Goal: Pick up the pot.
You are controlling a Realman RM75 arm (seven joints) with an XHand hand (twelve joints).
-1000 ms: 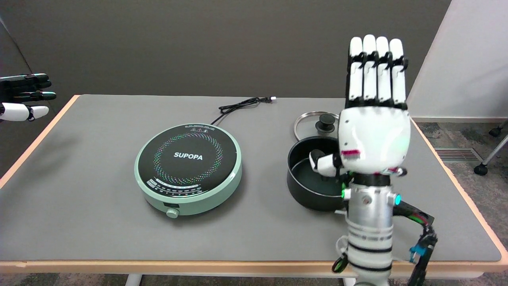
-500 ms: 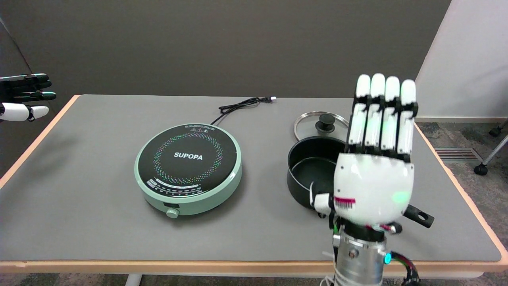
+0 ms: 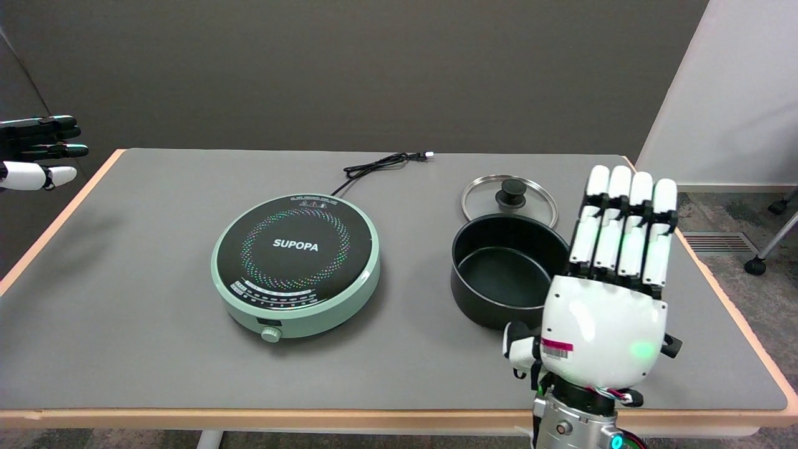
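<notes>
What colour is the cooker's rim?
Mint green around a black top, on the cooker; clearest in the head view.

The right hand [image 3: 601, 312] stands upright at the end of its wrist, the white back of the palm facing the camera. Its fingers [image 3: 623, 227] point straight up, pressed side by side, and the thumb juts out low to the left. It holds nothing.
</notes>
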